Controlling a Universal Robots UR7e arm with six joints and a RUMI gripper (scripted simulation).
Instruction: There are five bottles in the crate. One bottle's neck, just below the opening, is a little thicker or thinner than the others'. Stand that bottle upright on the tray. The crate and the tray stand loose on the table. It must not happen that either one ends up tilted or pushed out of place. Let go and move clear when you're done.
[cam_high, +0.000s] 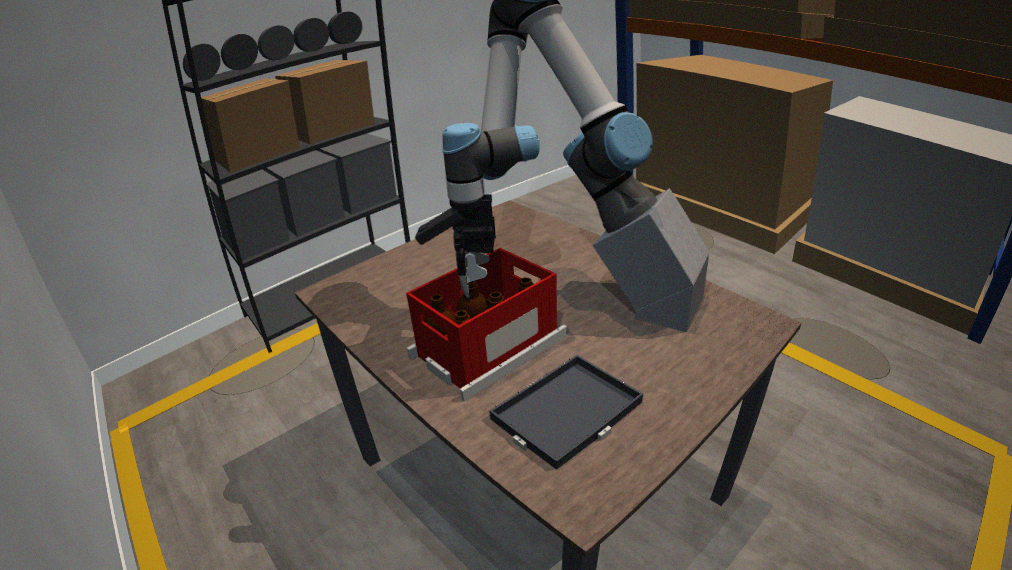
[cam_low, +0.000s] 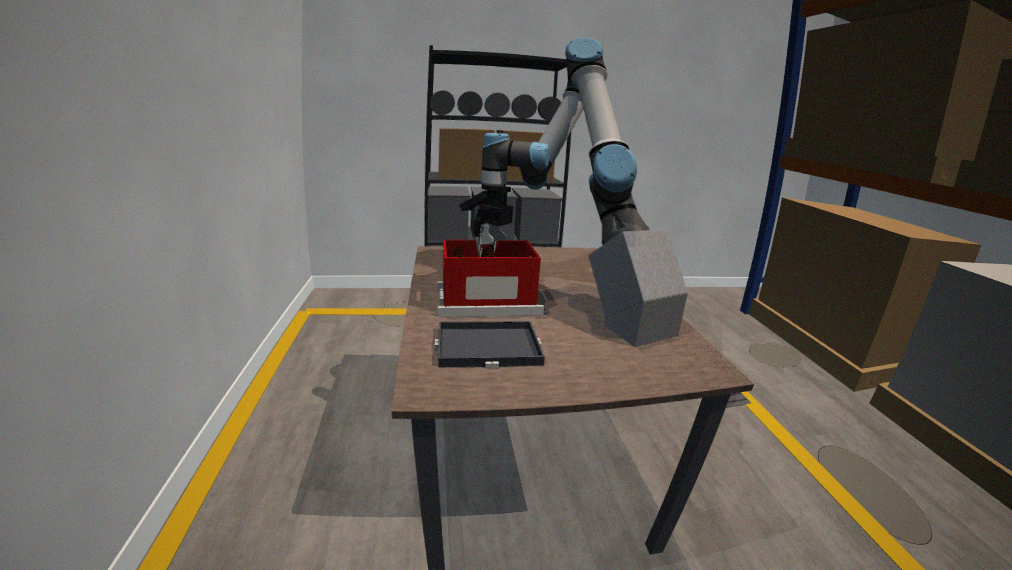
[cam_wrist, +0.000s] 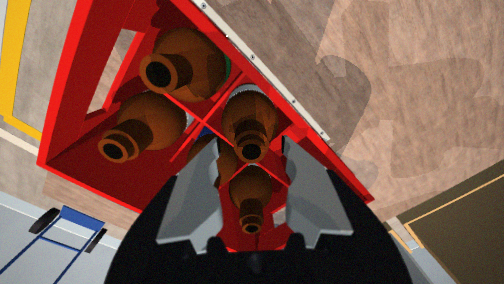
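The red crate (cam_high: 481, 318) stands on the table's far left part, also in the exterior view (cam_low: 490, 272). In the wrist view several brown bottles stand upright in its cells, among them one (cam_wrist: 165, 70), another (cam_wrist: 125, 140) and a third (cam_wrist: 250, 125). One bottle (cam_wrist: 251, 200) stands between my fingers, and another is partly hidden behind the left finger. My gripper (cam_high: 472, 279) (cam_wrist: 250, 137) points straight down at the crate's top, fingers part open on either side of that bottle's neck, with gaps on both sides. The dark tray (cam_high: 566, 409) lies empty in front of the crate.
A white rail frame (cam_high: 509, 361) borders the crate's base. The arm's grey base block (cam_high: 655, 265) stands on the table's right part. A shelf rack (cam_high: 290, 141) stands behind the table, and large boxes (cam_high: 729, 134) stand at the right.
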